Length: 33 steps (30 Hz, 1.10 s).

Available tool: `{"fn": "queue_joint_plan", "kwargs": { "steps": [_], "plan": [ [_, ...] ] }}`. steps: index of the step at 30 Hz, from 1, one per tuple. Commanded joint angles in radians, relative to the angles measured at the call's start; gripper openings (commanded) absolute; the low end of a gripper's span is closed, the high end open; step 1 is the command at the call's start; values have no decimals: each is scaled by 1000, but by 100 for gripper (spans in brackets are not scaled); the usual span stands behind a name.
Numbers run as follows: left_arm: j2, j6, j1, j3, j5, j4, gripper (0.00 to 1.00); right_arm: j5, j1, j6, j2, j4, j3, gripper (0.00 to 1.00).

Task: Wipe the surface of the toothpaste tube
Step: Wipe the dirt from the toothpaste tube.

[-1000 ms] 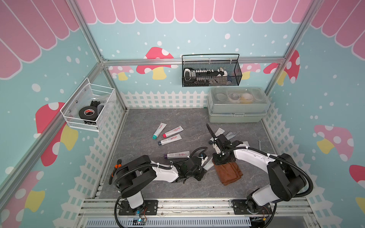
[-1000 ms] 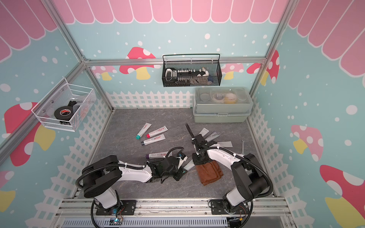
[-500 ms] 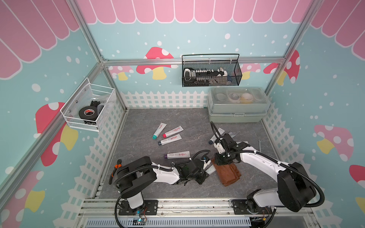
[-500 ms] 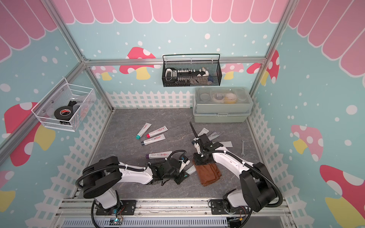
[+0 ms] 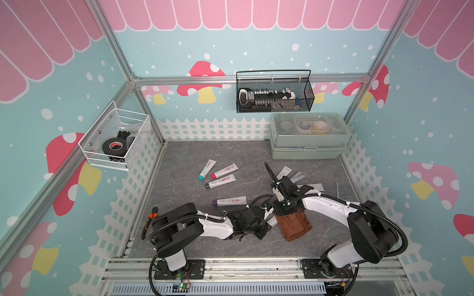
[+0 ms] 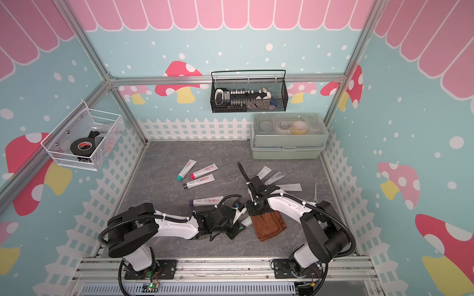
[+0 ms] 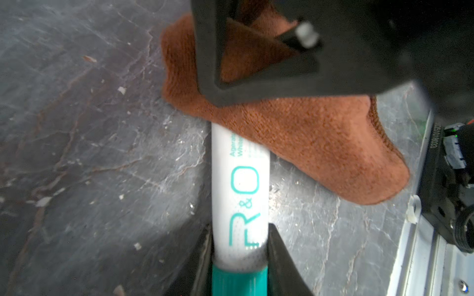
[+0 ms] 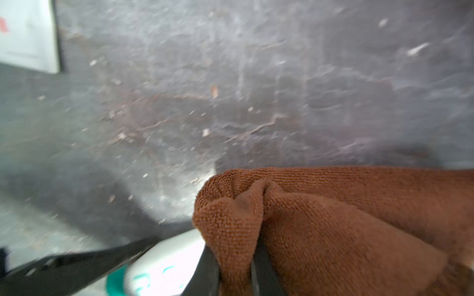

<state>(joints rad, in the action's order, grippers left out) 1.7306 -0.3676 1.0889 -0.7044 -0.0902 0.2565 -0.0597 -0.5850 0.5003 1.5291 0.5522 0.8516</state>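
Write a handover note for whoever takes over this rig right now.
Left gripper: shut on the white toothpaste tube with teal cap, gripping it near the cap.
Right gripper: shut on a fold of the brown microfiber cloth.
Position: the cloth lies over the tube's far end; the printed stretch near the cap is bare.
Done: tube and cloth both grasped, cloth on the tube.
Left: wipe along the tube. How much is already wiped cannot be told.
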Motion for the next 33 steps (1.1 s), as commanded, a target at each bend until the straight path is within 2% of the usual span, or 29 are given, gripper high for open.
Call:
{"fn": "queue_joint_plan", "kwargs": {
  "steps": [1,12,15,18,24,30,33],
  "plan": [
    [-12,1,-2,35,38,-48,29,220,10,3,67,113,-37,15],
    [-35,-12,-9,77,58,-24,28,232,102,4,-7,109,-50,14],
    [-24,-11,-9,70,53,-25,28,151,106,-10,-24,79,-57,14],
    [-11,-8,-9,55,49,-33,28,13,97,-22,-21,37,-71,14],
    [-1,-7,-10,45,47,-40,28,-172,29,-4,-55,-25,-87,15],
    [4,-8,-11,34,48,-51,28,-296,-30,32,-83,-54,-90,15],
    [1,-7,-11,36,49,-53,28,-314,-30,40,-114,-53,-102,15]
  ]
}}
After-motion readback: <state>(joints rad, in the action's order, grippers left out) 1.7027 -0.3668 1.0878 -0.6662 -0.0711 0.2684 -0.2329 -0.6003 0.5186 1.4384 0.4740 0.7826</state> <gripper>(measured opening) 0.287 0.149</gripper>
